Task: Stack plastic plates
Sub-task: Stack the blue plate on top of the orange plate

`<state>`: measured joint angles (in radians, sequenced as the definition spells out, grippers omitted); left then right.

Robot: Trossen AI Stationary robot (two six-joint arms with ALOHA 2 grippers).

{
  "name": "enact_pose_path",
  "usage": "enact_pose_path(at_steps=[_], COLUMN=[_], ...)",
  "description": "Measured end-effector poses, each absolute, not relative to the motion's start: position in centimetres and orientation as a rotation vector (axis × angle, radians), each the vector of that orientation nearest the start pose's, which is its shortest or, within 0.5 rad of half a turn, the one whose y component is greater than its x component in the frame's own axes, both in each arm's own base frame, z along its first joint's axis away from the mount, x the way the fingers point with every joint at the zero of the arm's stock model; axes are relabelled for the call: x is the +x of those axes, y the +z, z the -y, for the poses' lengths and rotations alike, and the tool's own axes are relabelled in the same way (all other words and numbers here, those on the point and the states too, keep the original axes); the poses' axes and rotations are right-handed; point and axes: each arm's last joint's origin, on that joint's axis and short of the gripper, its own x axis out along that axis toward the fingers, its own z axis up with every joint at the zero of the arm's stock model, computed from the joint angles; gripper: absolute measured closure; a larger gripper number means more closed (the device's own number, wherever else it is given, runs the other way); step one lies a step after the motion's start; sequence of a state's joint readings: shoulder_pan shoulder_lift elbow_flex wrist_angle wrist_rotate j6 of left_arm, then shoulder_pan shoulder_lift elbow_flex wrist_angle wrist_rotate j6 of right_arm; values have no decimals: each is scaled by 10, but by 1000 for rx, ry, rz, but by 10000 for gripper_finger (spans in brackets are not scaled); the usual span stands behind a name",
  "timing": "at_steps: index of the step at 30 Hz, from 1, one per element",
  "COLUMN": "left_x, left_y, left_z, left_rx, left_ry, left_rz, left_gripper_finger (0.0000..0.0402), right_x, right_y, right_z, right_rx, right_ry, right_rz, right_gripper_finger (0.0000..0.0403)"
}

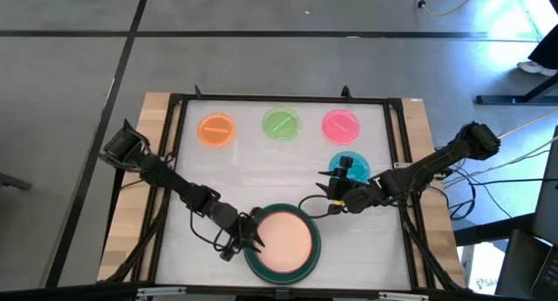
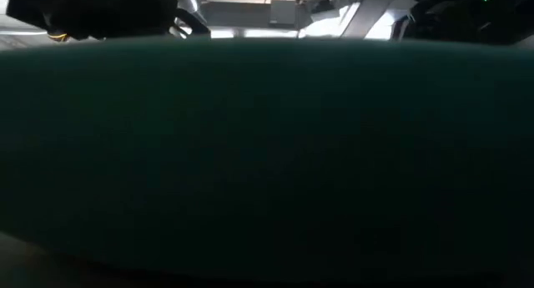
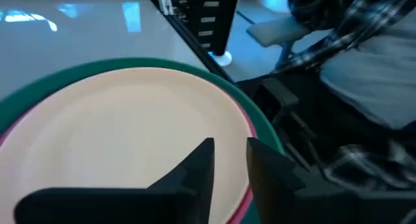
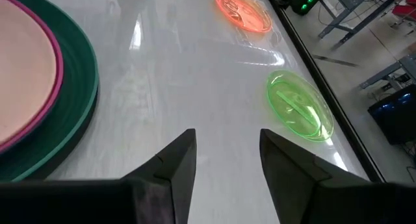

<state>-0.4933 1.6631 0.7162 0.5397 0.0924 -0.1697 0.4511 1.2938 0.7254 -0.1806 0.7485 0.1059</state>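
Peach plate (image 1: pixel 284 239) round, smooth, left gripper (image 1: pixel 253 232) parted at rim, right gripper (image 1: pixel 335 194) open.

Low view blocked by dark green plate (image 2: pixel 267 154); stack's lower plates hidden.

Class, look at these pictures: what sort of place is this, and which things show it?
Probably a robotics lab or workshop: a framed worktable on a bare concrete floor, loose cables beside it, and metal stands beyond.
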Motion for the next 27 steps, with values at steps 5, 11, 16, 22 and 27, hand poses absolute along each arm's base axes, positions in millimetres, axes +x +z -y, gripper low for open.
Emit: enact_pose_path(at_steps=[5,11,16,22,27], left_x=[274,255,225,193,182], left_y=[173,190,197,185,172], left_z=[151,152,151,131,119], left_rx=[-63,-30,-23,-16,-66], left_ry=[-523,-466,-440,-221,-150], left_rz=[-543,-567,-510,-351,-236], left_gripper_finger=[314,313,313,313,313], right_x=[235,230,223,211,205], right_y=[215,207,194,165,155], right_z=[-92,-87,-71,-62,-59], right_rx=[-306,-205,-52,6,-21], right_ry=[-321,-276,-278,-244,-270], right_rz=[-604,-713,-907,-1015,-1025], right_gripper_finger=[242,242,242,242,242])
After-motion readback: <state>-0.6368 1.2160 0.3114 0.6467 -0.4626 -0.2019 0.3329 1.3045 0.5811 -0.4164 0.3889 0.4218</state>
